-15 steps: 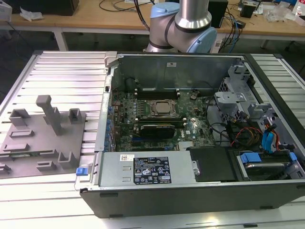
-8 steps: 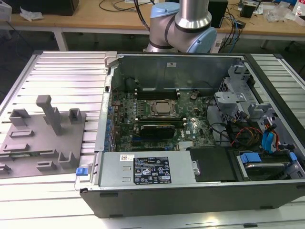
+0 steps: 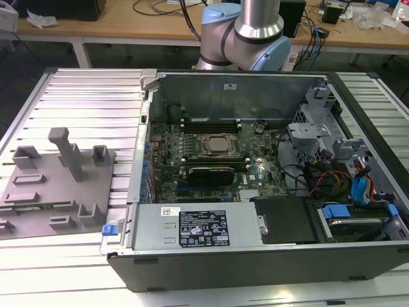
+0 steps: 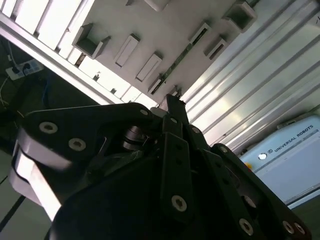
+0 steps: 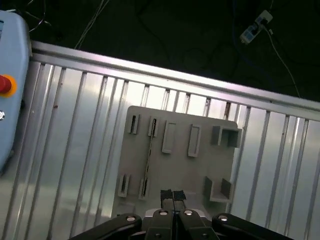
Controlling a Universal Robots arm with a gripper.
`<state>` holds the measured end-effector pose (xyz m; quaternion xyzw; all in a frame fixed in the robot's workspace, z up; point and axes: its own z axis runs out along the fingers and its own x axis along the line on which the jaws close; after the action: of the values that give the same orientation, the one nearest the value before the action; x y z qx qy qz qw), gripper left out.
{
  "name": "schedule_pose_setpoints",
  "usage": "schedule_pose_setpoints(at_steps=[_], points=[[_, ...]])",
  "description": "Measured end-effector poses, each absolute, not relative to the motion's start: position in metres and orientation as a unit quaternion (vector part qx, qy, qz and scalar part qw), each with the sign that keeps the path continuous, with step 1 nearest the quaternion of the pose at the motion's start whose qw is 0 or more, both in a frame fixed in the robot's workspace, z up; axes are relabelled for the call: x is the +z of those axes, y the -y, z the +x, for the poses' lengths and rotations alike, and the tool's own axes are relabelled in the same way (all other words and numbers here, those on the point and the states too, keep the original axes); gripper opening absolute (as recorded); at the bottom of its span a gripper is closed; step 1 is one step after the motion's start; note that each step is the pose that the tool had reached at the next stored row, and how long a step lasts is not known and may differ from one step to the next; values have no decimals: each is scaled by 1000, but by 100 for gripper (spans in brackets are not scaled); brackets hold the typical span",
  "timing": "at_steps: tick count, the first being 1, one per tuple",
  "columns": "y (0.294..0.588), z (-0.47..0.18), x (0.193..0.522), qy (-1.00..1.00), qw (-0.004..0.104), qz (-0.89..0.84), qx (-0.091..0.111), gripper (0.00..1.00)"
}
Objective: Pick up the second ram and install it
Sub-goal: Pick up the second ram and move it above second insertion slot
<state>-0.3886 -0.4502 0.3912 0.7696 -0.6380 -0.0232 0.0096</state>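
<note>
On the grey fixture plate (image 5: 180, 170), which lies on the ribbed metal surface (image 5: 70, 150), the second ram (image 5: 148, 159) stands on edge in its holders, a thin green stick. Over the plate's edge hangs the tool (image 5: 173, 194), its fingertips pressed together and gripping nothing. The ram lies near it, off to one side and not touching.
</note>
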Motion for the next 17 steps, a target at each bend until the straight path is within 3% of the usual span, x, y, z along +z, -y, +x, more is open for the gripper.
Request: schedule_pose_setpoints(at_steps=[17], points=[[450,-389,391,726,6,688,-24,11]])
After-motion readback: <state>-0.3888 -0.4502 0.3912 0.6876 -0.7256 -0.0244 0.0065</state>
